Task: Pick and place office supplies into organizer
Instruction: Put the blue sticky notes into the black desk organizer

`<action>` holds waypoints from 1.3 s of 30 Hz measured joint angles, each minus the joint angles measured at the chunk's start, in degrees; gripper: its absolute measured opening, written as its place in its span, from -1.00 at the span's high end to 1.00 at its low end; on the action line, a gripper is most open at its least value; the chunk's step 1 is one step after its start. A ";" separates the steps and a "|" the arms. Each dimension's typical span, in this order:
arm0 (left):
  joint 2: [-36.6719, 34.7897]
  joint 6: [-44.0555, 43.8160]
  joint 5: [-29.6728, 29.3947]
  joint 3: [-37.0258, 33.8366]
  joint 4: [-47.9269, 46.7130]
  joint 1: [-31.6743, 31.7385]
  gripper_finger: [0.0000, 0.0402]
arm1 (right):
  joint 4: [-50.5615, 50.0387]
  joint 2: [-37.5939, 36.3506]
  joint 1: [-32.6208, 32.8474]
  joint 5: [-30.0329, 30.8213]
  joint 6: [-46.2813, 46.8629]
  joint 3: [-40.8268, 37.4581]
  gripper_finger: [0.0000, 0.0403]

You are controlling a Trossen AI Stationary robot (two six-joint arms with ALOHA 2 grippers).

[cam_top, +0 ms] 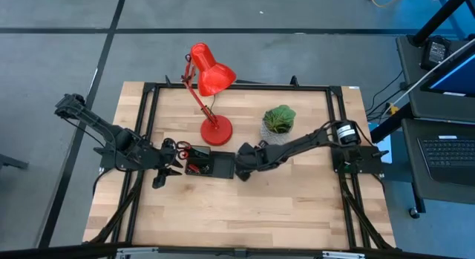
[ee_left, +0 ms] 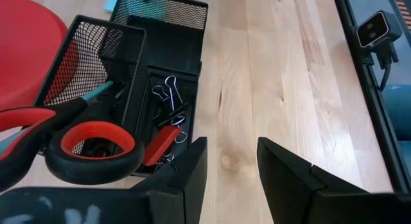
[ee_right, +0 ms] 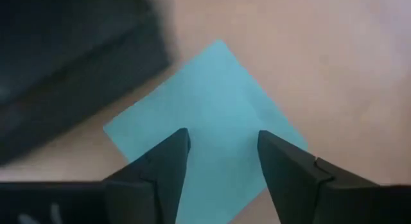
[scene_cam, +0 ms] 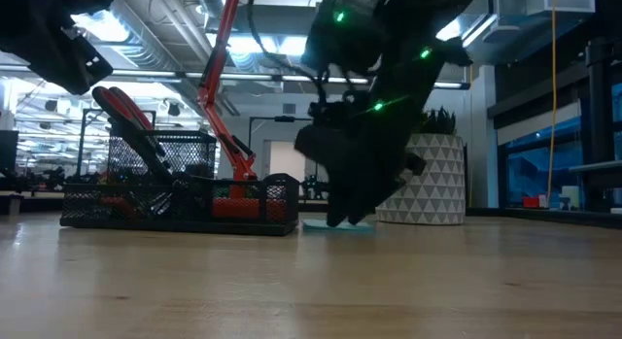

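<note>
The black mesh organizer (cam_top: 211, 164) stands on the table in front of the lamp base. Red-handled scissors (ee_left: 90, 147) stand in its tall compartment, handles up (scene_cam: 126, 120), beside a teal pen (ee_left: 96, 94). Black clips (ee_left: 170, 95) lie in a low compartment. My left gripper (ee_left: 231, 147) is open and empty, just beside the organizer's left end (cam_top: 167, 172). The light blue sticky-note pad (ee_right: 212, 95) lies flat on the table by the organizer's right end (scene_cam: 335, 225). My right gripper (ee_right: 223, 137) is open, pointing down right over the pad (cam_top: 243, 170). My right gripper's open fingers (ee_right: 167, 156) come down at the pad's middle from above, one on each side of it. In the low view the fingertips (scene_cam: 340, 218) reach down to the pad's level. I cannot tell whether they touch it. The pad lies flat on the table.
A red desk lamp stands on its round base (cam_top: 216, 130) just behind the organizer. A green plant in a white patterned pot (cam_top: 279, 122) stands behind my right arm. Bare wood lies toward the table's near edge (cam_top: 237, 214).
</note>
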 joint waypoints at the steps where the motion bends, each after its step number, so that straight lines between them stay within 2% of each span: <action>1: 0.00 0.00 0.01 0.00 0.01 0.00 0.36 | -0.77 0.01 0.85 -1.29 0.33 0.00 0.04; 10: 0.27 -0.46 -0.42 0.00 0.56 0.00 0.36 | -5.63 -0.07 12.05 -2.70 8.54 0.02 0.04; 17: 5.48 4.36 0.44 0.00 8.57 -1.12 0.36 | -3.36 -0.06 21.97 -2.66 11.55 -0.23 0.04; 21: 13.38 11.06 0.19 0.00 15.63 -4.35 0.36 | -0.38 0.06 24.58 -2.70 11.60 -0.31 0.04; 24: 21.74 19.22 0.42 -0.02 23.53 -6.73 0.36 | 0.33 0.09 24.90 -3.22 10.63 -0.31 0.04; 28: 34.01 30.94 0.39 -0.04 38.18 -8.58 0.36 | 1.69 0.09 24.87 -3.74 6.34 -0.35 0.04; 32: 45.02 38.45 -0.96 -0.04 51.08 -9.36 0.36 | 5.01 0.10 24.40 -5.33 2.38 -0.39 0.04; 34: 49.37 41.15 -4.05 0.69 53.81 -9.44 0.36 | 7.18 0.20 24.09 -6.62 0.70 -0.36 0.04; 39: 57.43 47.92 -10.61 5.56 53.86 -9.44 0.36 | 8.80 0.20 23.07 -8.26 -0.57 -0.37 0.04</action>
